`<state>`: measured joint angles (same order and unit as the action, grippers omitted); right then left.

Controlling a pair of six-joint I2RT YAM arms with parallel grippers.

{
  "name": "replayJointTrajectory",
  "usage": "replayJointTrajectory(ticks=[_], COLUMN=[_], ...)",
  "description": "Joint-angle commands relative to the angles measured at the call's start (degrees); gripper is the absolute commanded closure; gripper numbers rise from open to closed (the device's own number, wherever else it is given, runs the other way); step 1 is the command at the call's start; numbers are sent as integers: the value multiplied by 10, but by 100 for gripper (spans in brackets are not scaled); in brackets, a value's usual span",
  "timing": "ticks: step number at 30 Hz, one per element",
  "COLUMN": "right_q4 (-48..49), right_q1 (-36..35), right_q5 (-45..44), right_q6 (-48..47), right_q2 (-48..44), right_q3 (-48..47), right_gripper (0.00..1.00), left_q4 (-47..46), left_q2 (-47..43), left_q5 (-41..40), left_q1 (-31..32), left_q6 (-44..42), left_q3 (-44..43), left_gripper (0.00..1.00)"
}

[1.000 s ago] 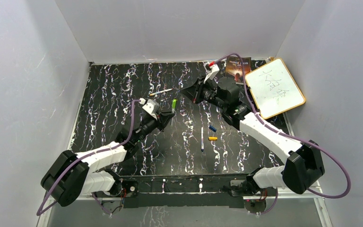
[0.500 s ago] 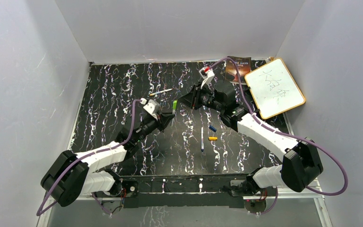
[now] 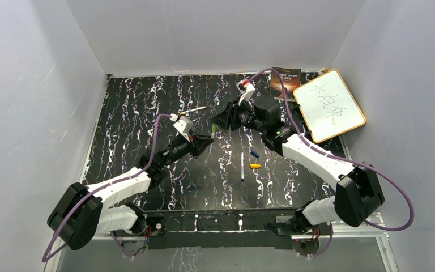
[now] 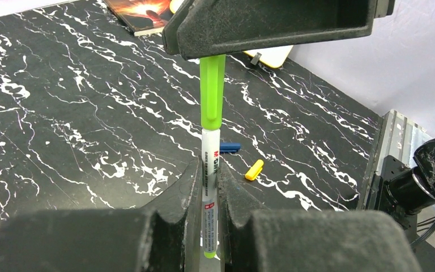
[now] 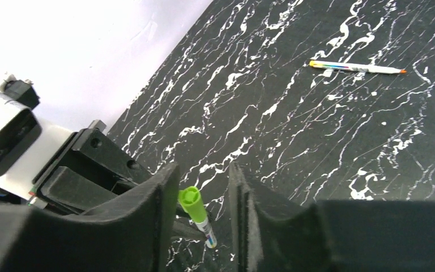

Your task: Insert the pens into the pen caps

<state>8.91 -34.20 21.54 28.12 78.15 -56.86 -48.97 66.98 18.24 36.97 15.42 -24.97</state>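
Left pincer around one green-capped pen; two pens, two caps loose.

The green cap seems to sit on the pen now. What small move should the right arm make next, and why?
Probably close the right gripper on the green cap, to press it on. Its jaws stand open with a gap on only one side of the cap, the cap looks seated on the pen, and the left gripper clamps that pen.
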Motion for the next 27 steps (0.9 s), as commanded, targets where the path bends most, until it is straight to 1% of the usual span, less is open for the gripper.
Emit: replayJointTrajectory(ticks=[1, 2, 4, 5, 7, 8, 9, 12, 16, 21, 22, 24, 26, 27], right_q4=[24, 24, 21, 21, 21, 21, 20, 22, 19, 19, 19, 16, 15, 15], right_q1=[-6, -7, -6, -7, -7, -7, -8, -8, -8, -13, -13, -13, -13, -13], right_q5=[10, 12, 16, 18, 14, 11, 11, 16, 27, 33, 31, 29, 25, 22], right_q6=[-10, -11, -12, -12, -13, -14, -15, -16, -21, -29, -30, -34, -35, -35], right_q2=[-2, -2, -2, -2, -5, -7, -8, -11, -6, -6, -7, -8, -10, -11], right_q3=[-33, -34, -37, -37, -34, -32, -31, -29, -29, -20, -19, -18, -17, -16], right_gripper=[73, 77, 79, 77, 61, 57, 56, 55, 59, 59, 60, 66, 76, 85], left_q4=[1, 1, -5, -7, -7, -7, -9, -10, -16, 7, 1, -12, -12, -10], left_q2=[-24, -24, -22, -20, -15, -12, -9, -3, -2, 2, 4, 9, 7, 5], left_q5=[15, 14, 11, 12, 16, 18, 19, 22, 24, 19, 20, 24, 26, 27], left_q1=[2, 2, 2, 2, 2, 2, 2, 2, 2, 2, 2, 2, 2, 2], left_q6=[1, 1, 7, 10, 12, 12, 14, 17, 28, 46, 49, 60, 64, 68], left_q3=[-11, -11, -11, -12, -17, -20, -21, -24, -25, -41, -39, -40, -41, -42], left_gripper=[100, 100, 100, 100, 100, 100, 100, 100, 100, 100, 100, 100, 100, 100])
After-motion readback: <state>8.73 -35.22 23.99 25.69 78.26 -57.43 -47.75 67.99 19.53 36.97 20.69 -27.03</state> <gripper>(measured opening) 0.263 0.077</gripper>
